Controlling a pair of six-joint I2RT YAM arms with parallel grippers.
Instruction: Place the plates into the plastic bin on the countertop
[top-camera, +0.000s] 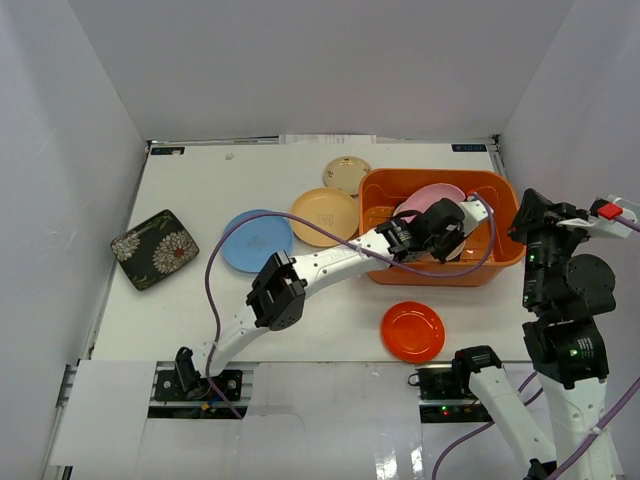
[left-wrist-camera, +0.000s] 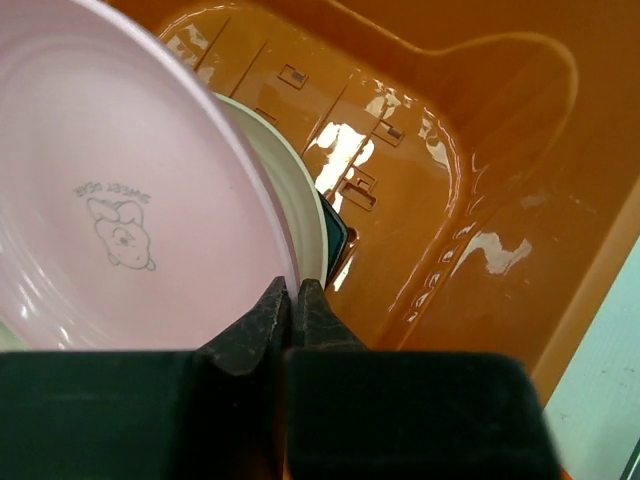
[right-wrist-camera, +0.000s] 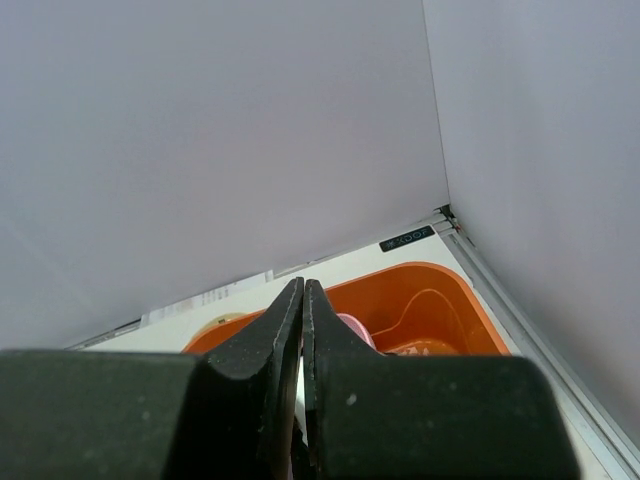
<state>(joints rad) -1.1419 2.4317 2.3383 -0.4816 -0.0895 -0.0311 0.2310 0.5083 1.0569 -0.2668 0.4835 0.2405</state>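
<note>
The orange plastic bin (top-camera: 478, 266) stands at the right of the white countertop (top-camera: 200, 190). My left arm reaches into it, and my left gripper (left-wrist-camera: 290, 298) is shut on the rim of the pink plate (left-wrist-camera: 110, 200), which is held tilted inside the bin (left-wrist-camera: 450, 150). A cream plate (left-wrist-camera: 303, 205) leans behind it, with a dark teal edge (left-wrist-camera: 338, 238) beyond. Outside the bin lie a blue plate (top-camera: 257, 240), a tan plate (top-camera: 325, 216), a small beige plate (top-camera: 346, 175), a red-orange plate (top-camera: 412, 331) and a black floral plate (top-camera: 154, 248). My right gripper (right-wrist-camera: 302, 300) is shut and empty, raised to the right of the bin (right-wrist-camera: 430, 300).
Pale grey walls (top-camera: 300, 60) enclose the countertop on three sides. The left arm's purple cable (top-camera: 300, 228) loops over the tan and blue plates. The right arm (top-camera: 565, 290) stands upright past the bin's right end.
</note>
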